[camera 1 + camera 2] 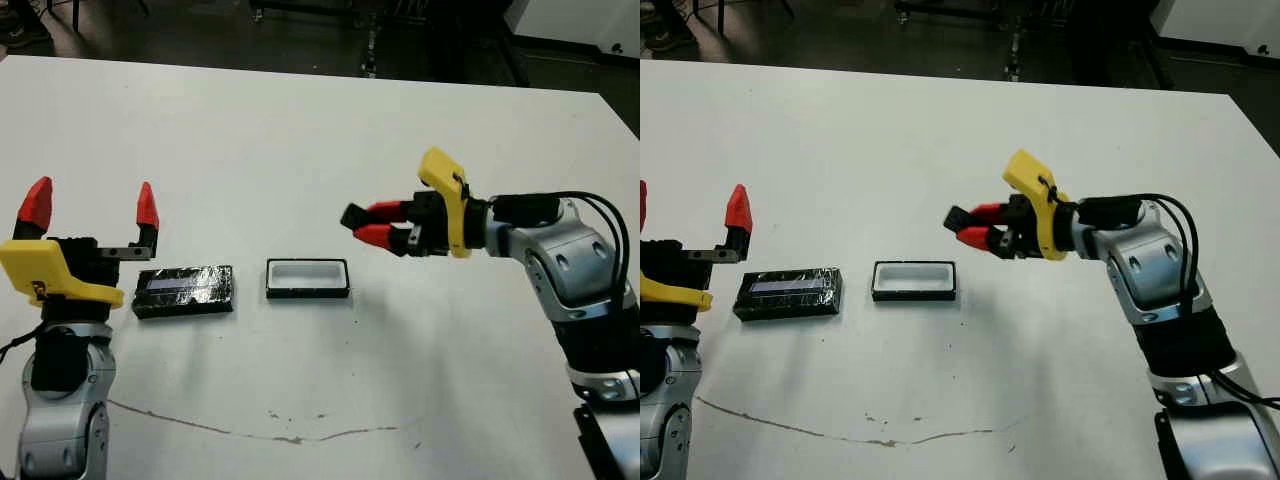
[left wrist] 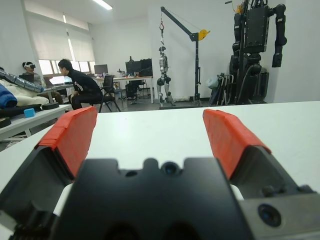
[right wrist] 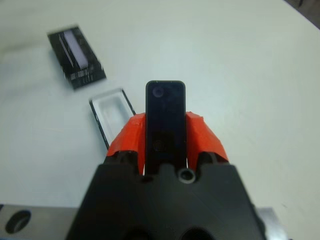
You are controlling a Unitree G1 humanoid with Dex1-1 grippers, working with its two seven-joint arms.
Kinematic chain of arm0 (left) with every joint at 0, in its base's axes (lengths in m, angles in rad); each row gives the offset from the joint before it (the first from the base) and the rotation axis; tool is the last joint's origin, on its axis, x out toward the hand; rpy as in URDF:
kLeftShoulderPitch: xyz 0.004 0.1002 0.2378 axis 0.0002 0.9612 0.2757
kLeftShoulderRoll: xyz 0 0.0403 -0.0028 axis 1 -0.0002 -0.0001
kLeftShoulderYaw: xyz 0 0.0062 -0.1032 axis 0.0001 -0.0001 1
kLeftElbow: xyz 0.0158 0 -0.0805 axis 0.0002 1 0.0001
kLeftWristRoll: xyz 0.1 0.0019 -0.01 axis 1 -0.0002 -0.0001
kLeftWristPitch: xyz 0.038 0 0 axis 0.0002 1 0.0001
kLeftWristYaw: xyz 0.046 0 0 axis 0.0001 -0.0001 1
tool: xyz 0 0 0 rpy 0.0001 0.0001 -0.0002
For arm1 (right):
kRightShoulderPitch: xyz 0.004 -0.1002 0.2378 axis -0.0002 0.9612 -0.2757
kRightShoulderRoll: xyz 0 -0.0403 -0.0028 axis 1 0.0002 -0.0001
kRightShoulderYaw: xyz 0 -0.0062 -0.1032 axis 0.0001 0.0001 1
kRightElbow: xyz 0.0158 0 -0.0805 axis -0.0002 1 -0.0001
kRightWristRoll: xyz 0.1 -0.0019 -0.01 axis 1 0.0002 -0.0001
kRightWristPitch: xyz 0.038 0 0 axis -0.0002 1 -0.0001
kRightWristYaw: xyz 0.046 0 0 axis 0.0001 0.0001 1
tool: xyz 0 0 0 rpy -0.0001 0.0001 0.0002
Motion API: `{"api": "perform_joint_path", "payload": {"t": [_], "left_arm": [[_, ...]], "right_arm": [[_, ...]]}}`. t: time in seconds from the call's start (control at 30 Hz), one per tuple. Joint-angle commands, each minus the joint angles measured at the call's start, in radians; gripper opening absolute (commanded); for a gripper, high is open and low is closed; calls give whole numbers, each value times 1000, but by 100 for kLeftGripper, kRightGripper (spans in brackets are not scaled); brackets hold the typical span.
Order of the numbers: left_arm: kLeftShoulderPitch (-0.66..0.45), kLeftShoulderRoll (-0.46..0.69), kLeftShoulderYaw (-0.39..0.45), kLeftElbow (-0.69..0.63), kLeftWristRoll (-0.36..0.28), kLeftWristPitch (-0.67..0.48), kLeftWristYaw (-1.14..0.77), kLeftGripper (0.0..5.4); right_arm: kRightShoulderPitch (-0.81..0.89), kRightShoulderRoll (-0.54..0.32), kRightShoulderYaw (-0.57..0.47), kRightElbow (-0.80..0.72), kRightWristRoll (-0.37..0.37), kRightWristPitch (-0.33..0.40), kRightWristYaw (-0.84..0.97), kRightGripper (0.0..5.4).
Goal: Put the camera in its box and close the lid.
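The right gripper (image 1: 372,224) hangs in the air above the white table (image 1: 300,130), its two red-tipped fingers (image 3: 201,135) pressed against the long sides of the camera (image 3: 165,122). The slim black bar stands out beyond the fingertips, its free end pointing toward the robot's left; the head views show only that dark end (image 1: 351,216) past the red tips. In the right wrist view a small round mark sits near the far end of the bar.

The box (image 1: 308,278) lies on the table below and a little ahead of the held camera, toward the robot's left from the right gripper. It is open, its white lining showing inside the black walls, and nothing lies in it. The camera is clear of the box, not touching it.

The lid (image 1: 184,291) lies flat on the table just beyond the box, farther from the right gripper, with a gap between the two. Its glossy, crinkled face carries a pale strip.

The left gripper (image 1: 92,215) is raised just beside the lid, on the lid's outer side. Its red-tipped fingers (image 2: 71,135) stand wide apart and hold nothing.

In the left wrist view, past the table's far edge, a person (image 2: 80,87) sits at a desk, well away.
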Motion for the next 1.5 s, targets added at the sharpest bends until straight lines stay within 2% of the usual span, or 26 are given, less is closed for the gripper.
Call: {"api": "perform_joint_path", "payload": {"t": [0.03,0.23,0.47,0.67,0.97,1.23,1.5], "left_arm": [[9,1,1,4,4,7,1,540],[7,3,5,0,8,10,7,540],[8,1,6,-14,7,24,12,540],[12,1,6,-22,13,30,17,540],[17,-4,2,-34,13,39,23,540],[20,-5,1,-29,15,34,24,540],[24,-8,3,-32,1,32,21,540]], "right_arm": [[-37,27,12,-4,14,30,-41,166],[-86,64,86,53,15,45,-40,166],[-164,82,195,193,-8,14,24,166],[-257,95,242,403,-30,-102,176,166],[-370,148,228,734,-81,-347,374,166],[-439,196,207,899,-114,-426,485,166],[-431,228,179,910,-121,-404,512,166]]}}
